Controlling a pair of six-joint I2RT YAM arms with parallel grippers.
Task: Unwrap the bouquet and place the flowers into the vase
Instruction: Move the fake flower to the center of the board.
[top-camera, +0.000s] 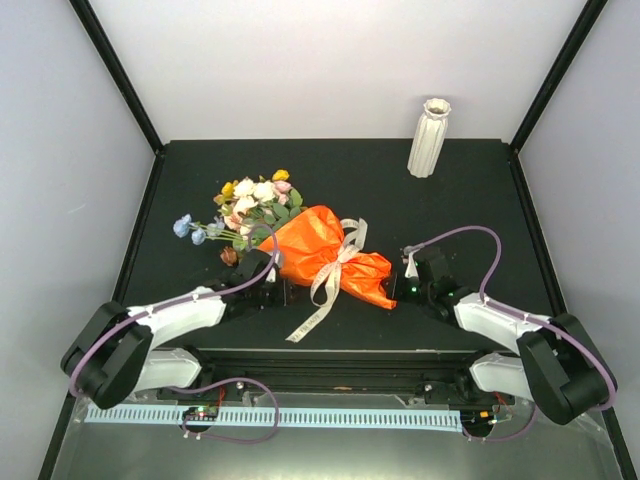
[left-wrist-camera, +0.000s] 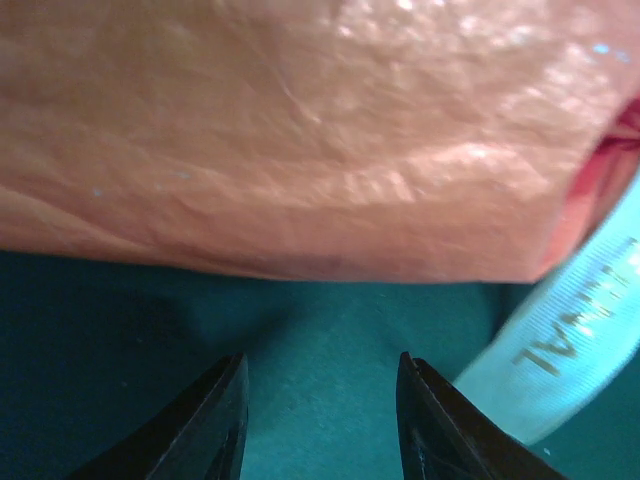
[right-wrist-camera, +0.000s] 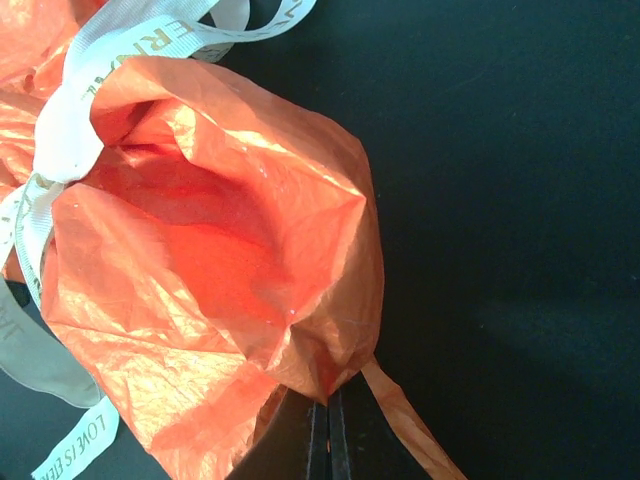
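A bouquet (top-camera: 325, 255) in crinkled, glossy bright orange paper lies on its side on the black table (top-camera: 460, 230). A cream ribbon (top-camera: 335, 270) with printed lettering is tied around its narrow waist, the loose ends trailing toward the arms. Pink, cream, yellow and pale blue artificial flowers (top-camera: 255, 200) with green leaves fan out of the bouquet's far-left end. The tall, ribbed white vase (top-camera: 428, 140) stands upright well apart from the bouquet, beyond it to the right. The left gripper (left-wrist-camera: 320, 365) sits just beside the bouquet's near-left flank, jaws spread over bare table. The right gripper (right-wrist-camera: 328, 410) is at the bouquet's right end, fingers pressed together, pinching a fold of its paper.
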